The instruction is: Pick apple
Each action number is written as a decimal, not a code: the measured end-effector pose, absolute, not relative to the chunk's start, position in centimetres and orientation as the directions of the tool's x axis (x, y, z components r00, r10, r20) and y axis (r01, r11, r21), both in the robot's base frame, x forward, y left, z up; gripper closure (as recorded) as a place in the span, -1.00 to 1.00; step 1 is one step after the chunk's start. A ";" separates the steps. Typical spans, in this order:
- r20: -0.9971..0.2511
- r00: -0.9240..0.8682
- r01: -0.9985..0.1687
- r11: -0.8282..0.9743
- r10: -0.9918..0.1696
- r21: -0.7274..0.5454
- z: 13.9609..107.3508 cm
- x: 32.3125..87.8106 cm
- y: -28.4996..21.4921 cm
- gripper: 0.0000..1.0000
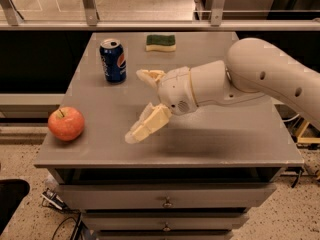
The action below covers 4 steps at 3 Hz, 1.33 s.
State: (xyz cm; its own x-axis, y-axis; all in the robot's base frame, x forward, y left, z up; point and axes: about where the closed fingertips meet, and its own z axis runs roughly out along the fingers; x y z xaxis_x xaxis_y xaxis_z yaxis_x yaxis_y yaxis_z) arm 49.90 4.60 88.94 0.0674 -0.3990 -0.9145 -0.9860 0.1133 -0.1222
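Note:
The red-orange apple [66, 123] with a short dark stem sits near the front left corner of the grey table [230, 139]. My gripper [137, 105] hangs over the middle of the table, to the right of the apple and well apart from it. Its two pale fingers are spread wide, one fingertip [134, 135] toward the front and the other [142, 74] toward the back. It holds nothing. The white arm reaches in from the right.
A blue soda can [113, 60] stands at the back left of the table, just behind and left of the gripper. A green and yellow sponge [161, 42] lies at the back edge. Drawers [165, 201] sit under the tabletop. A railing runs behind the table.

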 end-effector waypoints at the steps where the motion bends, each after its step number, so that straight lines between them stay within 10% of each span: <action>1: -0.910 0.060 -0.989 0.100 -0.409 -0.110 88.2 50.0 7.1 -1.00; 4: -0.931 -0.024 -0.998 0.070 -0.365 -0.002 85.1 49.5 14.2 -1.00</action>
State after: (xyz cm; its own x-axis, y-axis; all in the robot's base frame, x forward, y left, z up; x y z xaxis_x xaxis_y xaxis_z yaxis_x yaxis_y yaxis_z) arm 49.53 14.24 85.14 -0.0243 -0.3648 -0.9308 -0.9975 0.0705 -0.0016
